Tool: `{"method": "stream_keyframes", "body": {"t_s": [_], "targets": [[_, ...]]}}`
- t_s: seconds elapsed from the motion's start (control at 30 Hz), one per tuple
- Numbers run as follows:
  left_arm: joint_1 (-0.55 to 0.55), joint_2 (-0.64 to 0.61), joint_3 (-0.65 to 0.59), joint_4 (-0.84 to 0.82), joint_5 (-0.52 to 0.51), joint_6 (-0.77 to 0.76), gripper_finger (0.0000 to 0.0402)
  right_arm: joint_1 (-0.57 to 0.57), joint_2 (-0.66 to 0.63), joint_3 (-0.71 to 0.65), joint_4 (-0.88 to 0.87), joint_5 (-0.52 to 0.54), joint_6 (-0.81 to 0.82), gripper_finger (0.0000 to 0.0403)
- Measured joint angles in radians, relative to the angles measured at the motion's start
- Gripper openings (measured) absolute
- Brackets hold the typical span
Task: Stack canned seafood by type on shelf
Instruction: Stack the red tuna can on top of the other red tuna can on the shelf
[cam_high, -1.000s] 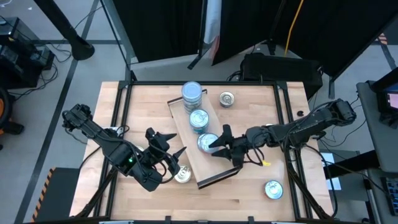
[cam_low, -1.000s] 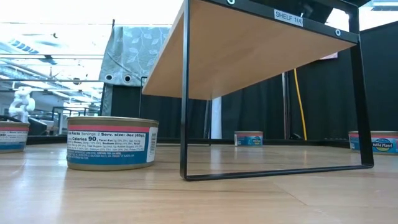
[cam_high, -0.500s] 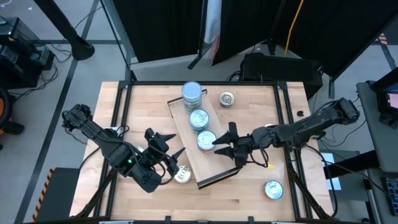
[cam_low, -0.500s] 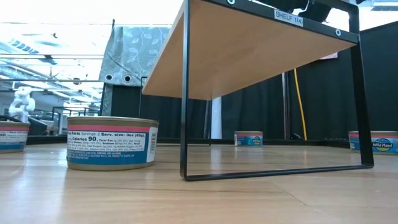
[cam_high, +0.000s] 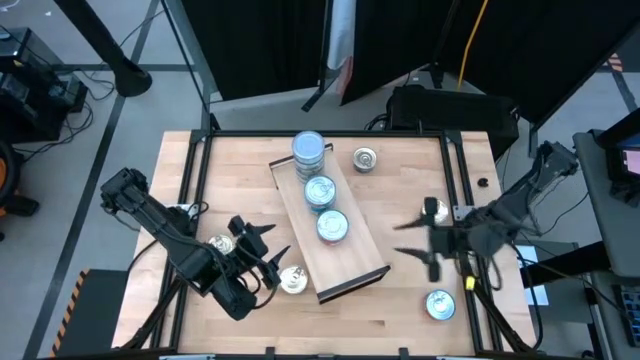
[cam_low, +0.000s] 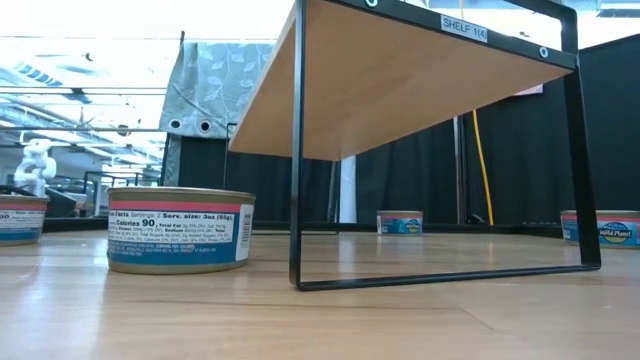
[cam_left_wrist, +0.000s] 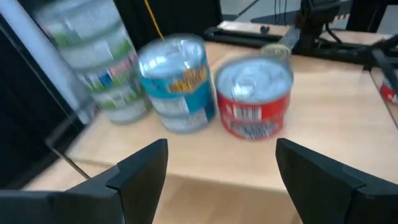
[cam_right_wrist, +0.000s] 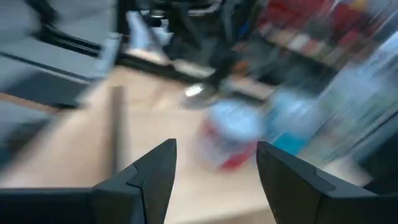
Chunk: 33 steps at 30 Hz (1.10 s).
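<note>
My left pincer (cam_high: 262, 250) hangs high over the table beside the near end of the shelf (cam_high: 362, 262), its fingers (cam_left_wrist: 140, 171) spread apart with nothing between them. My right pincer (cam_high: 415, 237) is out over the bare wood toward the table's right edge, well apart from the shelf, also spread and empty; it shows smeared from above, so I place it only roughly.

On the shelf, running from its far end, stand a tall stack of tins (cam_high: 308, 152), then a shorter blue-labelled stack (cam_high: 319, 191), then a red-banded tin (cam_high: 332, 226) nearest the shelf's bare half. Through my left wrist camera the same three show, but the tall stack (cam_left_wrist: 99, 62) is blurred and cut off at the top, so I cannot count its tins.

Off the shelf, a gold-topped tin (cam_high: 292, 281) sits just beside my left pincer, and another tin (cam_high: 222, 244) peeks out from behind my left arm, mostly hidden. A silver-topped tin (cam_high: 365, 158) rests near the far edge, and a blue-topped tin (cam_high: 439, 304) lies near the front right corner.

From table height I see only the shelf's underside (cam_low: 400, 80) and its black frame; whatever stands on it is hidden. My right wrist view is too blurred to read beyond a reddish tin (cam_right_wrist: 233, 140), probably the same one.
</note>
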Motion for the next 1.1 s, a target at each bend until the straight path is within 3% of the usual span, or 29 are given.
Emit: {"method": "stream_keyframes", "body": {"t_s": [0.07,0.23,0.4,0.57,0.67,0.87,1.1], "targets": [[-0.011,0.0,-0.056,0.051,0.012,-0.036,0.0297,0.05,-0.035,0.0,-0.128,-0.06,0.218,0.0212],[-0.062,0.001,-0.136,0.23,0.016,-0.045,0.0297,0.128,-0.028,0.0,-0.399,-0.323,0.709,0.0212],[-0.111,0.001,-0.137,0.306,0.013,-0.04,0.0297,0.178,0.088,0.0,-0.52,-0.489,0.973,0.0199],[-0.137,0.001,-0.137,0.319,0.005,-0.046,0.0297,0.219,0.245,0.0,-0.536,-0.698,1.071,0.015],[-0.14,0.001,-0.137,0.345,0.0,-0.045,0.0297,0.234,0.323,0.0,-0.534,-0.755,1.085,0.0107],[-0.14,0.001,-0.137,0.411,-0.01,0.007,0.0297,0.242,0.42,0.0,-0.531,-0.755,1.058,0.0015],[-0.14,0.0,-0.137,0.438,-0.01,0.011,0.0297,0.238,0.473,0.0,-0.535,-0.728,1.021,0.0008]]}}
